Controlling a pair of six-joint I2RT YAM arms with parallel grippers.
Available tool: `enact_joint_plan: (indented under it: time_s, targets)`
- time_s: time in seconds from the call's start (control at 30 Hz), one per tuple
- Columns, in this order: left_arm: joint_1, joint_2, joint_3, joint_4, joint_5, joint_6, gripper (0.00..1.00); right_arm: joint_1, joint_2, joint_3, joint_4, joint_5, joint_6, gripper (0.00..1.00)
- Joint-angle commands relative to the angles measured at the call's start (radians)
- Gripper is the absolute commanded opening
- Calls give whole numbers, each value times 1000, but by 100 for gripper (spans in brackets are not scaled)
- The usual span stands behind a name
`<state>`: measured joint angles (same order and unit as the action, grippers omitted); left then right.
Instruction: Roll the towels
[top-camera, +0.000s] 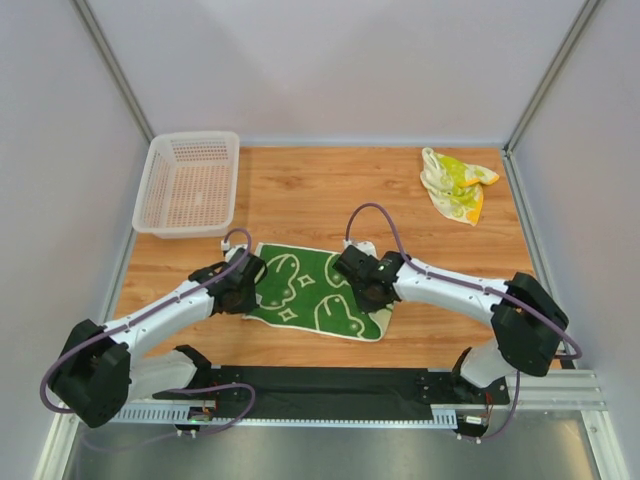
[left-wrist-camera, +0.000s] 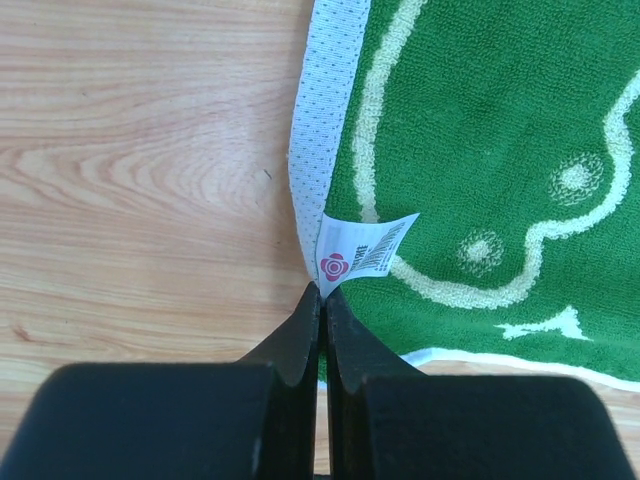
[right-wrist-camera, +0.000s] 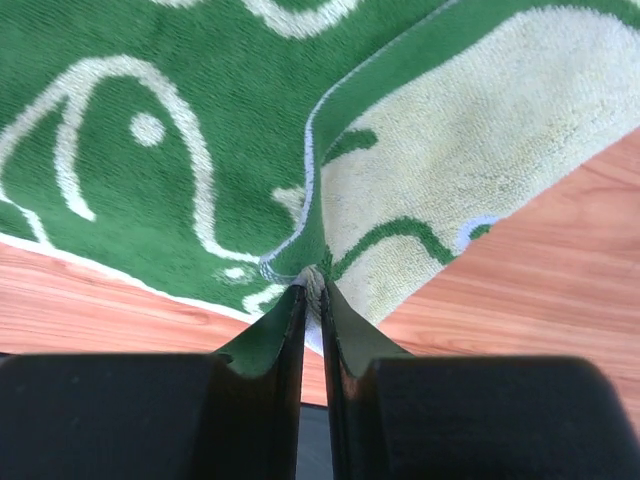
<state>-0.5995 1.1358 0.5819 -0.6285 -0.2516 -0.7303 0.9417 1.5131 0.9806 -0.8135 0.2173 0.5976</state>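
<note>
A green towel (top-camera: 310, 285) with cream line drawings lies spread on the wooden table between my two arms. My left gripper (top-camera: 248, 285) is at its left edge. In the left wrist view that gripper (left-wrist-camera: 322, 290) is shut, its tips pinching the foot of the white label (left-wrist-camera: 360, 248) sewn to the towel (left-wrist-camera: 480, 150). My right gripper (top-camera: 372, 292) is at the towel's near right corner. There it (right-wrist-camera: 313, 280) is shut on a raised fold of the towel (right-wrist-camera: 200, 150), whose cream underside (right-wrist-camera: 470, 130) is turned up. The second towel (top-camera: 457, 185), cream with yellow-green blotches and orange edge, lies crumpled at the back right.
A white mesh basket (top-camera: 190, 183) stands at the back left corner of the table. Grey walls close in the table on the left, right and back. A black strip and a metal rail run along the near edge by the arm bases.
</note>
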Motion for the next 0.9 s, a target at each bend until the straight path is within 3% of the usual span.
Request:
enact_joint_plan:
  time_s: [0.0,0.07,0.17,0.27,0.37,0.57,0.7,0.8,0.87]
  targets:
    - [3,-16,25,-39,-25,12,0,-1,-60,-25,-21,30,22,10]
    - [3,-30,44,-59,-11,15,0,-27,-108,-40,-21,27,34,0]
    - [3,-63,78,-88,21,32,0,-93,-218,-48,-15,-13,41,0]
    - [3,-111,171,-128,25,63,0,-310,-336,-24,-6,-111,13,0]
    - [3,-85,327,-163,26,95,0,-463,-352,88,-21,-241,-33,0]
    - [33,219,845,-240,102,201,0,-772,-144,527,-122,-507,-67,0]
    - [78,362,1160,-344,133,250,0,-839,-51,776,-219,-555,-76,0]
    - [78,368,1250,-390,123,267,0,-860,-103,752,-216,-532,-68,0]
    - [78,332,1204,-370,120,250,0,-866,-171,677,-202,-523,-56,0]
